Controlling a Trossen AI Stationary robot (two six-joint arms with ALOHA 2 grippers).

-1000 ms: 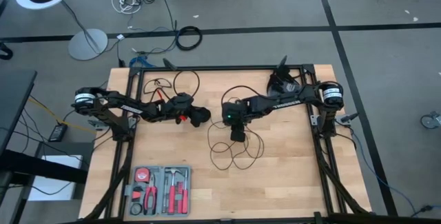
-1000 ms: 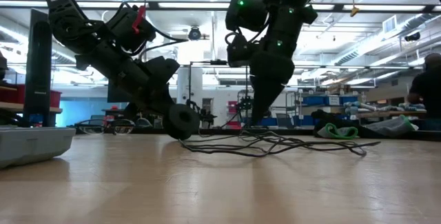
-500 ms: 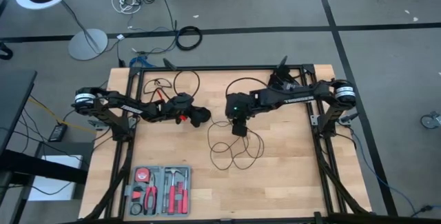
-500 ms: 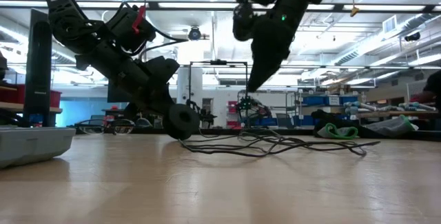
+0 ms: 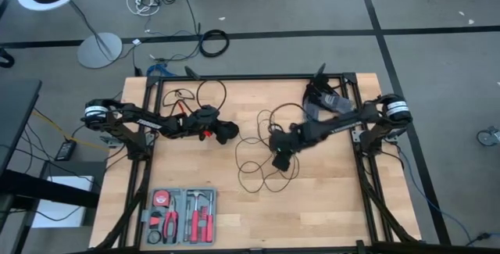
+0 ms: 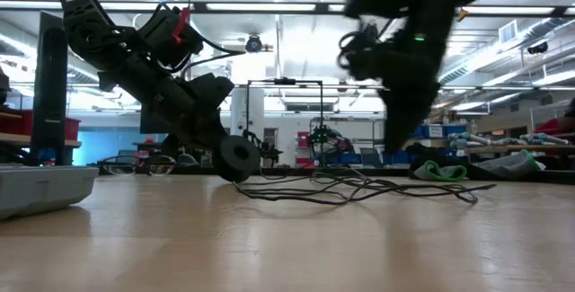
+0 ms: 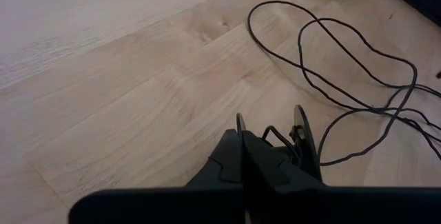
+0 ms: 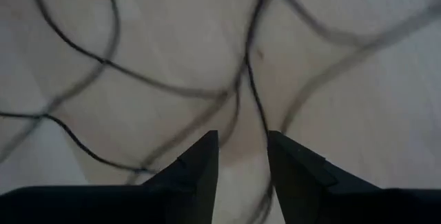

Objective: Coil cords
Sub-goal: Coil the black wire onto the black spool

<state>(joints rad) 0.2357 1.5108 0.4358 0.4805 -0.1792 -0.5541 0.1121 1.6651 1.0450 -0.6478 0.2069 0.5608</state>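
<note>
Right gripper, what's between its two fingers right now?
In the right wrist view, the right gripper stands open over the table; a strand of the thin black cord runs into the gap.

The middle of the counter point(image 5: 336, 207) is taken up by the loose loops of the cord point(image 5: 262, 172), over which the right claw point(image 5: 280, 162) is held, and the left claw point(image 5: 231, 132) is parked low beside the loops. The near-left corner is blocked by a tool tray point(image 5: 181, 216). Bare wood is left open along the near edge and near-right corner.
</note>
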